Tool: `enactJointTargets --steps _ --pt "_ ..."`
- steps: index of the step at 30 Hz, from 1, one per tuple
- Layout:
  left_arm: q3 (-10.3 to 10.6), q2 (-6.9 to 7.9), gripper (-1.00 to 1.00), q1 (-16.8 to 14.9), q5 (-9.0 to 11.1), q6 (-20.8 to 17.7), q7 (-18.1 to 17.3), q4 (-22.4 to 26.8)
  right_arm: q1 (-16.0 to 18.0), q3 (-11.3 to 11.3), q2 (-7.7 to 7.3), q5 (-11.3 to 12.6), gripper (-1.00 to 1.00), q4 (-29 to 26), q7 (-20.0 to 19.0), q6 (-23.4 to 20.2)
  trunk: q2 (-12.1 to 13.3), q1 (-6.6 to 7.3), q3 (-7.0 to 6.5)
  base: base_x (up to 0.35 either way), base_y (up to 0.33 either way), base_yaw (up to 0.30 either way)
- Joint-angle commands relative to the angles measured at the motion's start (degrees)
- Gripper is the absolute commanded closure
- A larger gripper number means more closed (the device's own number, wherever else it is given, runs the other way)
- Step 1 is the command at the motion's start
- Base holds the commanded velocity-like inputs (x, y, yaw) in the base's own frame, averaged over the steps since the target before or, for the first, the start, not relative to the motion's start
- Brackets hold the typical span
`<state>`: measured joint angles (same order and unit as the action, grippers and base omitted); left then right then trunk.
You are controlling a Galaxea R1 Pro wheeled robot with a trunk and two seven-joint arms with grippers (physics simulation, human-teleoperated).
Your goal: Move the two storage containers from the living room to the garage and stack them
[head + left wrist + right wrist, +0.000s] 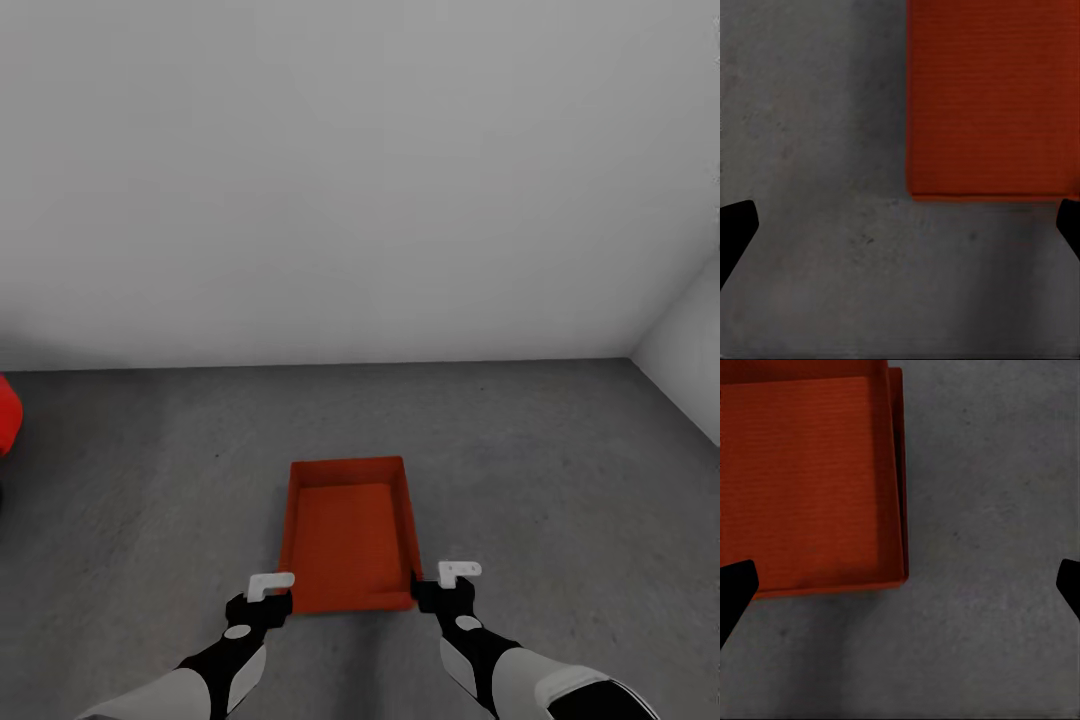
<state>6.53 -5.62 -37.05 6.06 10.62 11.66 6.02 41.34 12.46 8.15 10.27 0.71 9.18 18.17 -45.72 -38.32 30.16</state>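
Observation:
Two orange-red storage containers sit stacked on the dark grey garage floor point(560, 450), empty and without a lid. My left gripper point(258, 598) hovers by their near left corner and my right gripper point(446, 588) by their near right corner. In the left wrist view the containers lie past the gripper point(900, 225), whose fingers point(736, 229) are spread wide over bare floor. The right wrist view shows the same: containers point(810, 480) beyond the gripper point(900, 585), fingers point(735, 589) far apart, holding nothing.
A white-grey wall point(350, 180) runs across behind the containers, meeting a side wall point(690, 360) at the right. A bit of the red car point(6, 415) pokes in at the left edge. Open floor surrounds the containers.

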Motion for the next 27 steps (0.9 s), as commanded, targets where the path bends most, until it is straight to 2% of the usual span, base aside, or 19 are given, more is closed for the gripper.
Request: enactJointTargets --steps 1,27 --pt "0.5 0.00 -1.00 0.0 0.6 0.2 0.2 -0.1 0.0 0.5 0.02 0.5 -1.00 0.1 0.1 0.2 -0.1 0.03 0.05 -0.344 0.000 0.000" --pt "0.5 0.09 -1.00 0.0 0.5 0.2 0.2 0.0 0.0 0.5 0.02 0.5 -1.00 0.1 0.1 0.3 -0.1 0.03 0.05 -0.346 0.000 0.000"
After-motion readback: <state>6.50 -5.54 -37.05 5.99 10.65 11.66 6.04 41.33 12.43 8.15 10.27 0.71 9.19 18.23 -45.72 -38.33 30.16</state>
